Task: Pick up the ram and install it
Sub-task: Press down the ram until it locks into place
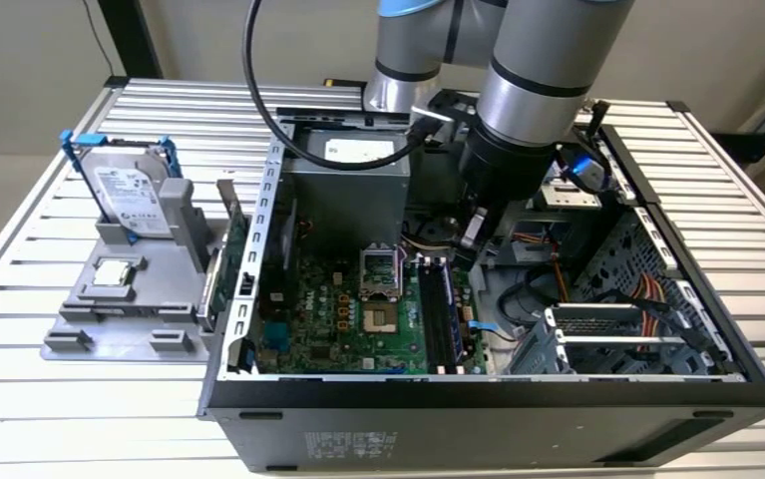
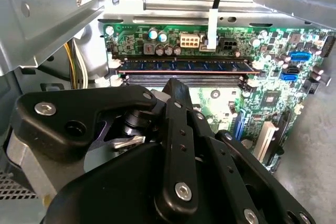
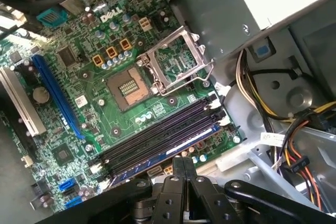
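Note:
The ram [image 2: 184, 66], a slim dark blue stick with black chips, stands on edge in one of the motherboard's memory slots, between the white end clips. In the exterior view the ram [image 1: 446, 311] runs lengthwise to the exterior view's right of the CPU socket [image 1: 379, 271]. My gripper [image 1: 473, 236] hangs just above the slots' far end with its black fingers [image 3: 184, 174] pressed together and nothing between them. Its tips sit right at the ram [image 3: 157, 154] without gripping it. I cannot tell whether the clips are latched.
The open PC case [image 1: 489, 399] walls in the work area, with the power supply [image 1: 349, 175] and loose cables [image 3: 273, 103] close to the arm. Outside the case, a grey holder [image 1: 123, 309] carries a blue-framed hard drive [image 1: 130, 195] and a small CPU chip [image 1: 116, 271].

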Motion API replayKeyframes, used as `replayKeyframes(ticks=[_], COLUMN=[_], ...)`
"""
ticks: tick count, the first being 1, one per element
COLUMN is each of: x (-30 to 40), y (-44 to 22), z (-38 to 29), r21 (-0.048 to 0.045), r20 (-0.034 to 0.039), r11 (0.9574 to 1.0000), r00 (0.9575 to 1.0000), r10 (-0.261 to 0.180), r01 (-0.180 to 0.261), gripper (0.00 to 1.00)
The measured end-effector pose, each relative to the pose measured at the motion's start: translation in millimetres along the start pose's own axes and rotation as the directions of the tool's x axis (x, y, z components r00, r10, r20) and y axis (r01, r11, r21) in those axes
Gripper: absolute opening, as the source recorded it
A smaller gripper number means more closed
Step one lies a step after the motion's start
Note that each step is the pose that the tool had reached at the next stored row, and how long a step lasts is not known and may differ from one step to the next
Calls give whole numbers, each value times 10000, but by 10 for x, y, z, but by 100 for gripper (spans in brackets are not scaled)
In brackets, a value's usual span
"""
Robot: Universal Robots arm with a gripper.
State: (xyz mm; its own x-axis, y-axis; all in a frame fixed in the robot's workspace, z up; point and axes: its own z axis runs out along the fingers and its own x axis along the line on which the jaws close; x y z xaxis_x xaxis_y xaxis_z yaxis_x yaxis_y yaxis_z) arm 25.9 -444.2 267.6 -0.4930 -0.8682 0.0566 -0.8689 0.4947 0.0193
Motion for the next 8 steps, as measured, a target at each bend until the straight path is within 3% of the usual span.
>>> replayKeyframes(ticks=[8], x=[0], y=[0], z=[0], r21=[37], r20=[-13], r11=[9978], r00=[9978], r10=[-655], r01=[655], gripper=[0])
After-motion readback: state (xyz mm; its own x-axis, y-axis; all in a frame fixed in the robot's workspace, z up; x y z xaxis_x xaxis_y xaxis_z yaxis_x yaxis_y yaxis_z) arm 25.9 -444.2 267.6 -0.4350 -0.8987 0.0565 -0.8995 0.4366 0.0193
